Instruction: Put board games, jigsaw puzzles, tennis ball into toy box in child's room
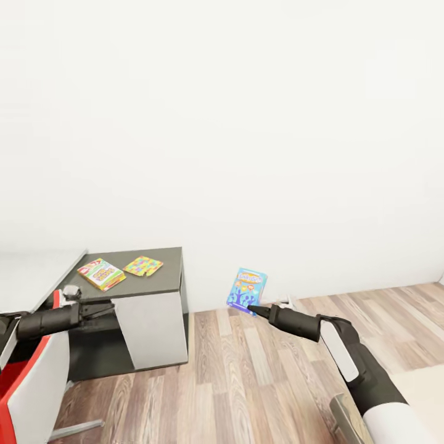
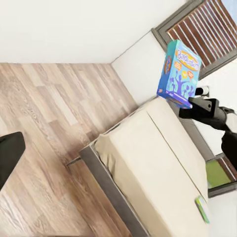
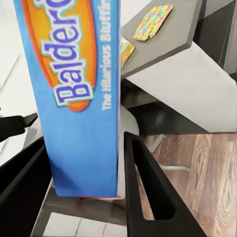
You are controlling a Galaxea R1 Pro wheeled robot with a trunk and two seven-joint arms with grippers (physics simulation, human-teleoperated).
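Right claw clamped on the blue board game.
Left claw beside the counter — grip state, can't tell.

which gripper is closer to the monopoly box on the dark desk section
Left. The left gripper hovers just in front of the desk edge below the Monopoly box. The right gripper is off over the wood floor, shut on the blue board game.
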